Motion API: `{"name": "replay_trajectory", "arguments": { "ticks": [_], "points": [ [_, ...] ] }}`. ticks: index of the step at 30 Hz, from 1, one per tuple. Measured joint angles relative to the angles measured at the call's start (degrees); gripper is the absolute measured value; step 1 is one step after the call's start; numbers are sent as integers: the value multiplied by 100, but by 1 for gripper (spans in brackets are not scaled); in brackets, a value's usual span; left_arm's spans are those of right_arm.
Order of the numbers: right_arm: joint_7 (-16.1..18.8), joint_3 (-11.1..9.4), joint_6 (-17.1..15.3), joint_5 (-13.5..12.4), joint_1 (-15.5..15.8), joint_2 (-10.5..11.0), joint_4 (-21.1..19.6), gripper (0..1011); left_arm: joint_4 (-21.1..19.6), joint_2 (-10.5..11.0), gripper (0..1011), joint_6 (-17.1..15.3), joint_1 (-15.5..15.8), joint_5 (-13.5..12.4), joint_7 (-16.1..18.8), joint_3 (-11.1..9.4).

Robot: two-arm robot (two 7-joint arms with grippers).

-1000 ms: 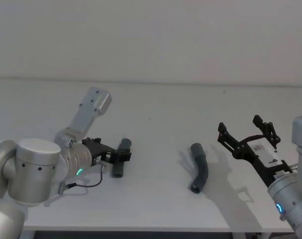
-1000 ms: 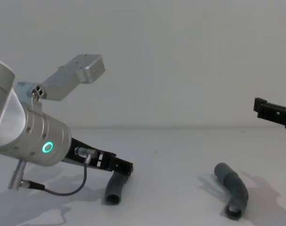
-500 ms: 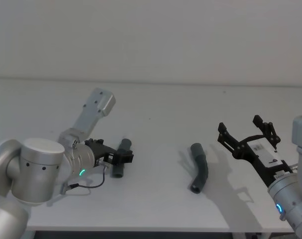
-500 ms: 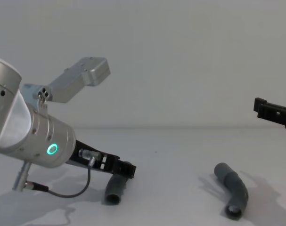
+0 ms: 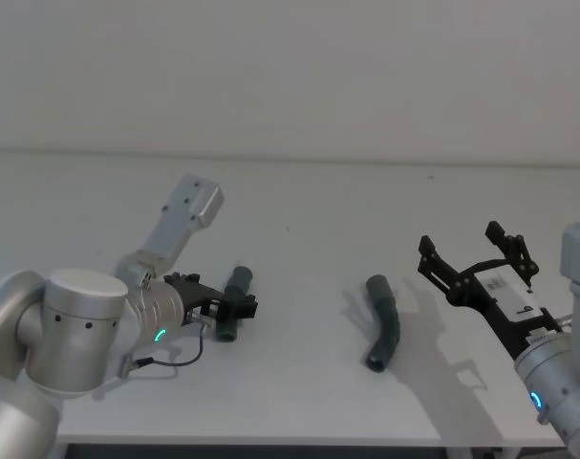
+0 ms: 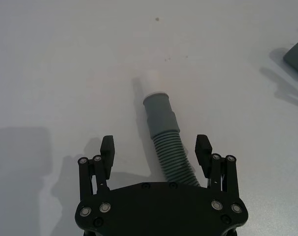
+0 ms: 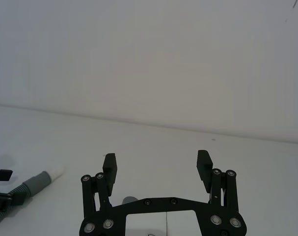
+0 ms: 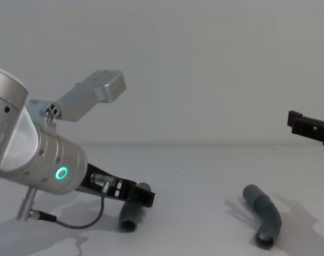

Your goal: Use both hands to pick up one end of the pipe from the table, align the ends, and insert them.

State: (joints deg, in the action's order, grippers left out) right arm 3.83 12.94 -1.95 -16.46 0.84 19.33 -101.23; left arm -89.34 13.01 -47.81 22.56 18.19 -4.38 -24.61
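Observation:
Two dark grey pipe pieces lie on the white table (image 5: 299, 220). The left piece (image 5: 239, 280) has a ribbed middle (image 6: 172, 160), a smooth cuff and a white tip. My left gripper (image 6: 155, 144) is low over it and open, one finger on each side of the ribbed part, apart from it; it also shows in the chest view as the left gripper (image 8: 143, 197) over the piece (image 8: 128, 220). The right piece (image 5: 385, 325) lies bent, untouched. To its right my right gripper (image 5: 460, 236) hovers open and empty.
The table's front edge (image 5: 270, 438) runs close below both pieces. A plain wall stands behind the table. The left arm's silver body with the green ring light (image 8: 61, 173) and a loose cable (image 8: 71, 221) sit low at the left.
The left arm has sunk and pushed forward, bringing its open gripper lower around the left piece. Both pipe pieces and the right arm have stayed put.

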Motion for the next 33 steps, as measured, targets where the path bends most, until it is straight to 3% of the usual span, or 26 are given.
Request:
{"name": "replay_trajectory", "arguments": {
  "ticks": [18, 26, 33],
  "points": [
    [0, 0, 0, 0, 0, 0, 0, 1001, 15, -119, 974, -76, -55, -42, 75, 108],
    [0, 0, 0, 0, 0, 0, 0, 1001, 20, -139, 798, -87, -65, -50, 84, 129],
    [0, 0, 0, 0, 0, 0, 0, 1001, 23, -151, 574, -92, -69, -56, 90, 141]
  ]
}}
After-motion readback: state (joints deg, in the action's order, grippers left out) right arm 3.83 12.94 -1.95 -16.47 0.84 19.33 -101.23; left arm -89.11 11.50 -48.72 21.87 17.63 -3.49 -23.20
